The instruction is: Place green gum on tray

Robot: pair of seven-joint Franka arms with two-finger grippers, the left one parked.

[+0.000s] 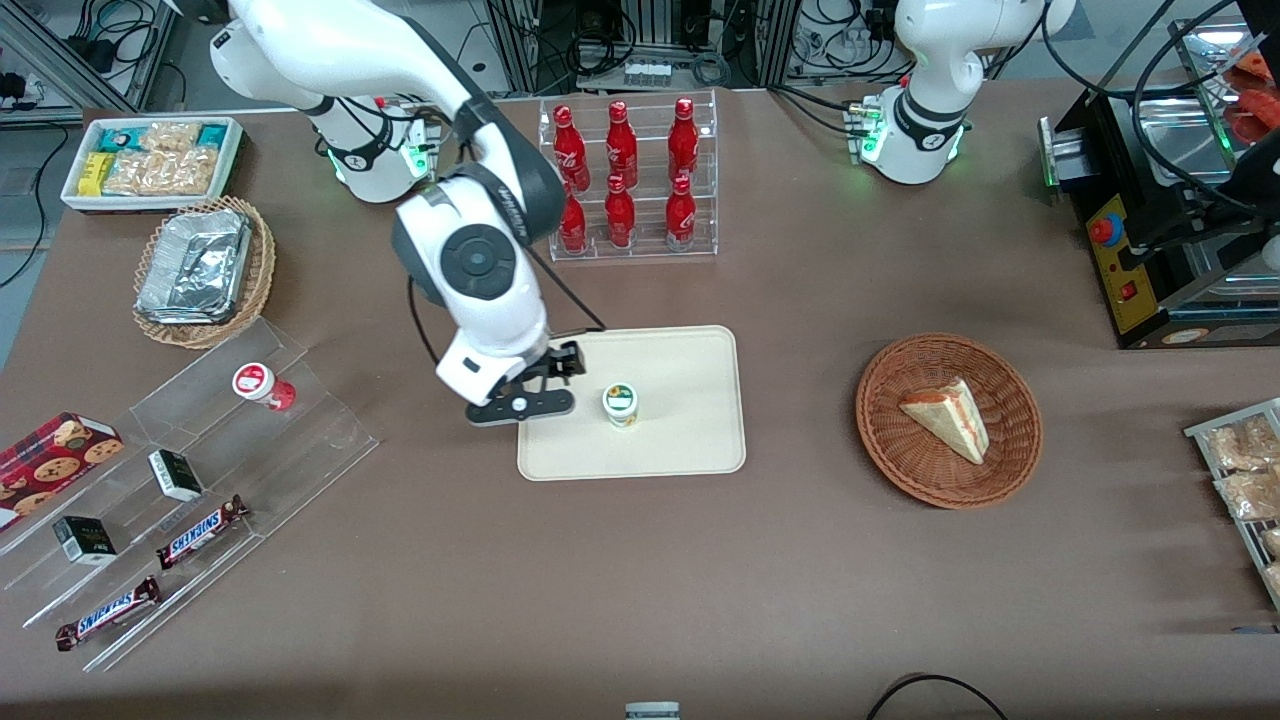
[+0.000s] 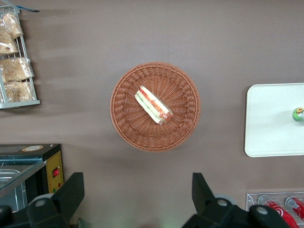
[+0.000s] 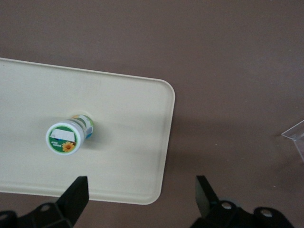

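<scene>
The green gum [image 1: 621,404] stands upright on the cream tray [image 1: 690,445], its white lid ringed in green facing up. It also shows in the right wrist view [image 3: 66,137] on the tray [image 3: 128,118], and in the left wrist view [image 2: 298,114] on the tray [image 2: 266,118]. My right gripper [image 1: 556,368] hovers over the tray's edge toward the working arm's end, beside the gum and apart from it. Its fingers are open and hold nothing [image 3: 141,192], spanning a tray corner.
A red-lidded bottle [image 1: 262,385] sits on a clear stepped stand [image 1: 330,440] with Snickers bars and small boxes. A rack of cola bottles [image 1: 625,180] stands farther back. A wicker basket [image 1: 1010,385] with a sandwich lies toward the parked arm's end.
</scene>
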